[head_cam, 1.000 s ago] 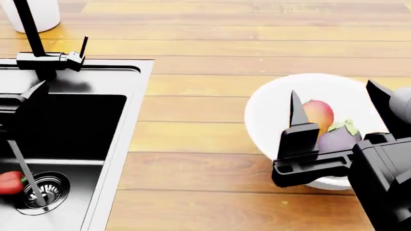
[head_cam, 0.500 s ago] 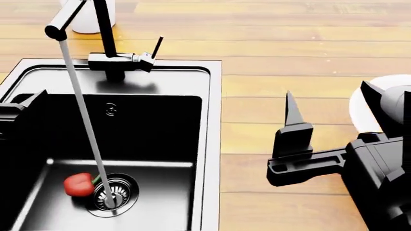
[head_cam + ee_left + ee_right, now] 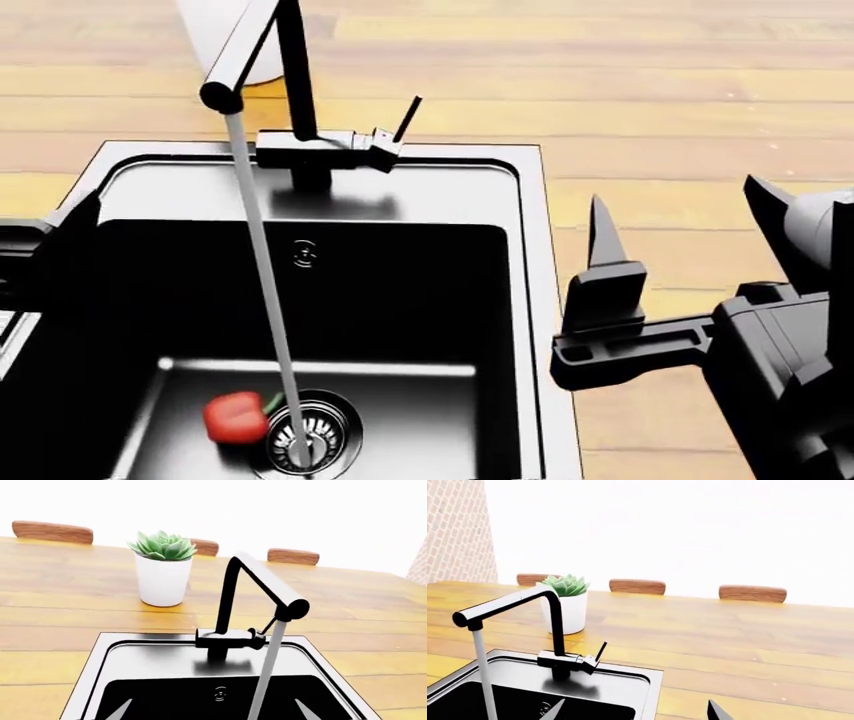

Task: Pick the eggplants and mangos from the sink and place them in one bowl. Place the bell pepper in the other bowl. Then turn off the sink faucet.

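One item left in basin, water running; neither bowl in view.

Sink (image 3: pixel 531 300) fills left and centre of head view, steel rim running down mid-frame with bare wooden counter (image 3: pixel 667 90) to its right. Sink faucet (image 3: pixel 287 75) at top centre, stream (image 3: pixel 267 300) falling onto drain (image 3: pixel 310 432): shut-off not yet done. Right gripper (image 3: pixel 681 235) at right of frame, over counter just beside rim, fingers spread wide, empty. Left gripper (image 3: pixel 40 250) at left edge, mostly cropped; state cannot be told. Bell pepper (image 3: pixel 236 417) lower left on basin floor, beside drain, near stream. Judged: pepper transfer and lever remain; reach constrained by deep walls and spout.
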Tool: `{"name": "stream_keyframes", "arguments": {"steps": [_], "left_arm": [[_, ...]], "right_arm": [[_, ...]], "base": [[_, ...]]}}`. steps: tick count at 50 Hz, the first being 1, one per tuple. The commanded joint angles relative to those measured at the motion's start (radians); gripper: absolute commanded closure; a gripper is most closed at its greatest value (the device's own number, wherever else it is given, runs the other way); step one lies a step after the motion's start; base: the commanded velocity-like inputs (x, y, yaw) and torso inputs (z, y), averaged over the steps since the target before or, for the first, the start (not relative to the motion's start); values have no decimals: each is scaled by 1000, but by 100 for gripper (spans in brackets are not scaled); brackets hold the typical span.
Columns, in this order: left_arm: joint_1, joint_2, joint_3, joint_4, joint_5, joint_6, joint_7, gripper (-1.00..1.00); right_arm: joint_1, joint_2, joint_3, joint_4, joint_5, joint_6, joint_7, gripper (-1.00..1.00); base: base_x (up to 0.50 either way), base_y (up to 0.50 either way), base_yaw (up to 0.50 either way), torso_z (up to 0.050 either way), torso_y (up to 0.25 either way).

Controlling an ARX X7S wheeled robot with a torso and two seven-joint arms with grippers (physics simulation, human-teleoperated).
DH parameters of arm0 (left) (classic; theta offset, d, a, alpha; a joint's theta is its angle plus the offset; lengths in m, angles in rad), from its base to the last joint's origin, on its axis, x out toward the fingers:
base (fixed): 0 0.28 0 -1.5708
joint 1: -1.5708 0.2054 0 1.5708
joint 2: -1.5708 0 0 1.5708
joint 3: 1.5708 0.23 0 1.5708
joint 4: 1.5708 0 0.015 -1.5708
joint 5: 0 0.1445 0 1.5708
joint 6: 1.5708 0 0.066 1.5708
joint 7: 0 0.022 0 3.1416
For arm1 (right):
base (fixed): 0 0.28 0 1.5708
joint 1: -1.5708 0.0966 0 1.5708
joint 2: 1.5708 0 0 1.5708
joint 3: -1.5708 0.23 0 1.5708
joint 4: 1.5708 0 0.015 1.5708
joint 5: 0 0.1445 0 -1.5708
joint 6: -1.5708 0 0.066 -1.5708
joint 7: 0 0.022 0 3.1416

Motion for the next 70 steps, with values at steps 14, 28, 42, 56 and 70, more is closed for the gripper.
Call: {"name": "stream_keyframes", "arguments": {"steps": [14,28,42,56,70], "left_arm": [[6,2,8,13,9,3,-10,-100],[-48,44,80,-35,-64,-83,-66,-100],[-117,140,195,-42,-105,-178,-177,-100],[-224,290,343,-398,-17,-271,-133,-100],[-234,388,435,-727,109,-225,16,-100]], "right_arm": [[-10,3,-5,4,-8,-2,8,-100],[-14,8,13,5,22,-7,34,-100],[-64,6,19,14,9,-23,23,-100],[-49,6,2,29,11,-15,13,-100],[-106,4,18,39,-14,-43,-9,-100]], "base": [[359,112,0,0,0],[0,0,0,0,0],[0,0,0,0,0],[0,0,0,0,0],[0,0,0,0,0]]}}
